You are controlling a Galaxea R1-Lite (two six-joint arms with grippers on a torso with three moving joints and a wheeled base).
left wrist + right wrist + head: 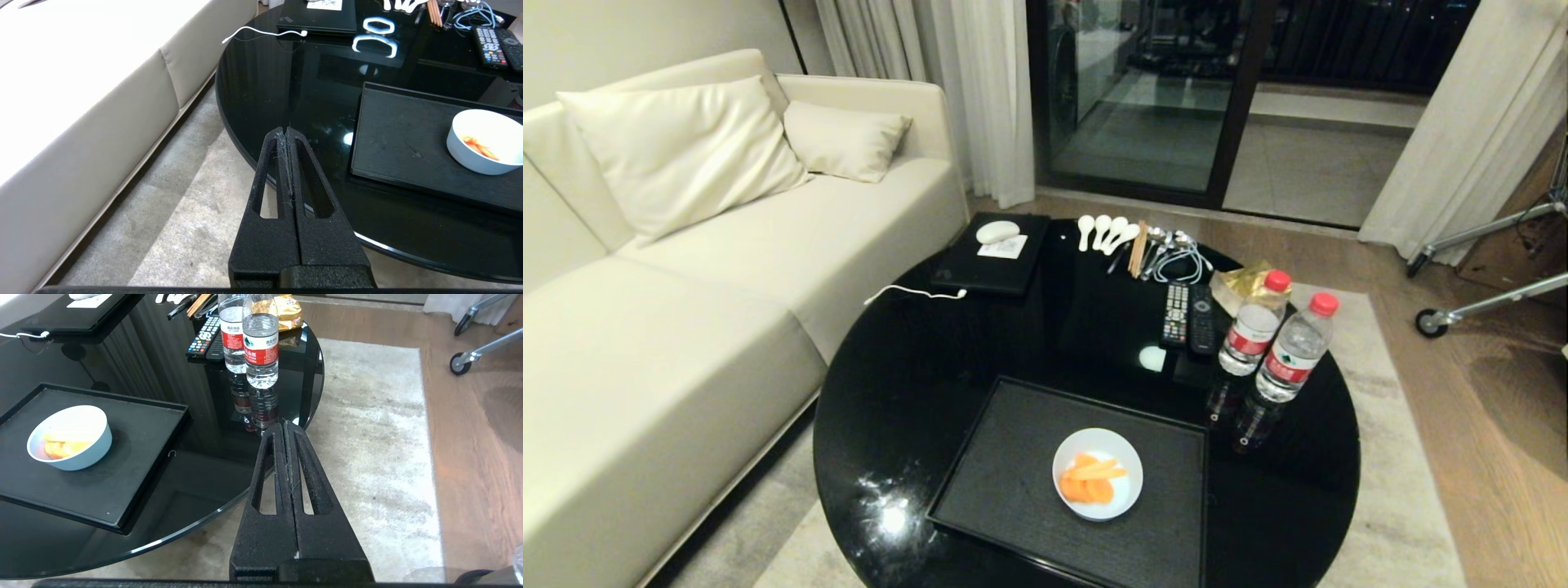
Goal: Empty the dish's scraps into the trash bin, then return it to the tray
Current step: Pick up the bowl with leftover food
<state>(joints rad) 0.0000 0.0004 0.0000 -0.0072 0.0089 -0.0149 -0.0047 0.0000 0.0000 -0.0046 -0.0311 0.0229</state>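
The dish, a small white bowl, sits on the black tray at the near side of the round black table. Orange scraps lie inside it. The dish and tray also show in the left wrist view, and the dish and tray in the right wrist view. My left gripper hangs shut and empty over the table's near left edge. At the table's near right edge my right gripper is shut and empty too. Neither arm shows in the head view. The trash bin's edge just shows at the bottom right corner of the right wrist view.
Two water bottles stand right of the tray, with remotes and a snack bag behind. A laptop, spoons, chopsticks and cables lie at the far side. A cream sofa runs along the left; wheeled stand legs are right.
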